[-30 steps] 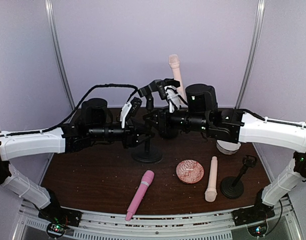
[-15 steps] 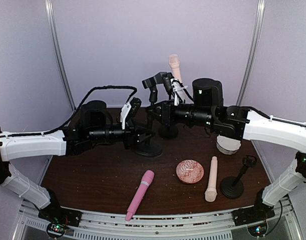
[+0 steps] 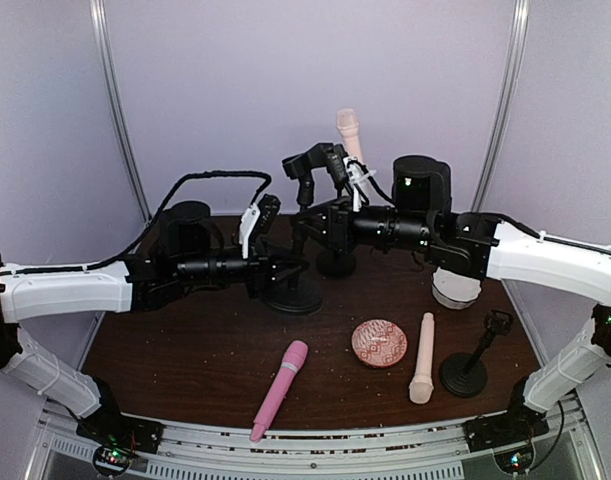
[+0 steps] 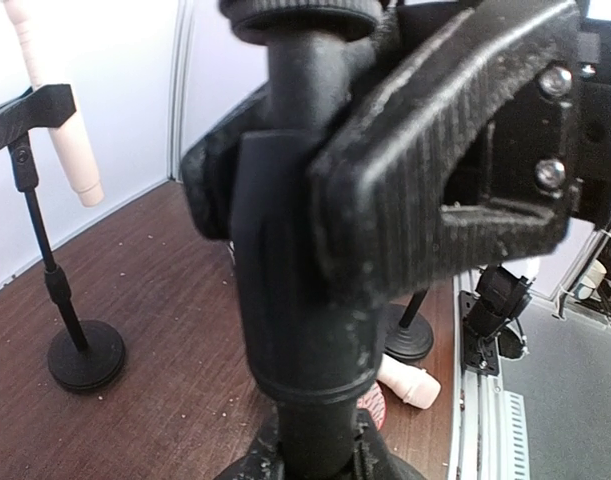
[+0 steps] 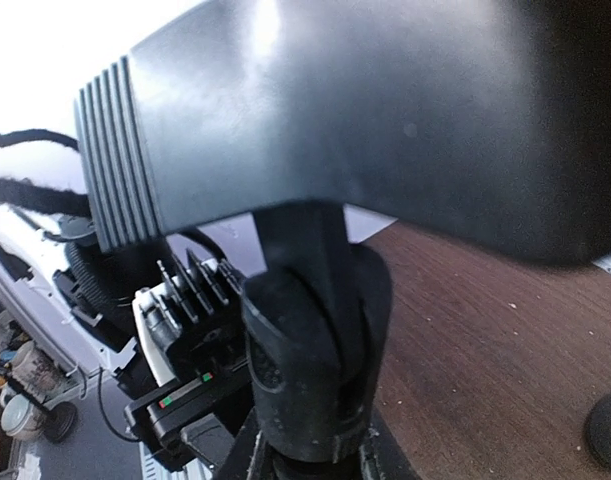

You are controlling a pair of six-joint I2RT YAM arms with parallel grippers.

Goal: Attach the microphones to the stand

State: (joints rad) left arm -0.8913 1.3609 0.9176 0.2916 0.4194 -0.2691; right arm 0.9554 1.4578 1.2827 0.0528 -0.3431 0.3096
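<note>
Pink microphone point(image 3: 279, 389) lies nearest you, by the front edge of the table point(image 3: 185, 340); a cream microphone point(image 3: 422, 357) lies flat between the patterned dish point(image 3: 379, 343) and a short stand point(image 3: 467, 368). Mid-table, your left gripper point(image 3: 288, 270) has its jaws pinched tight on the pole of the centre stand point(image 3: 294, 296), well above the base. Your right gripper point(image 3: 311, 224) sits at the same pole higher up, under the clip point(image 3: 310, 160), jaws closed on the pole, and furthest back the second cream microphone point(image 3: 349, 135) stands clipped in the rear stand point(image 3: 337, 264).
</note>
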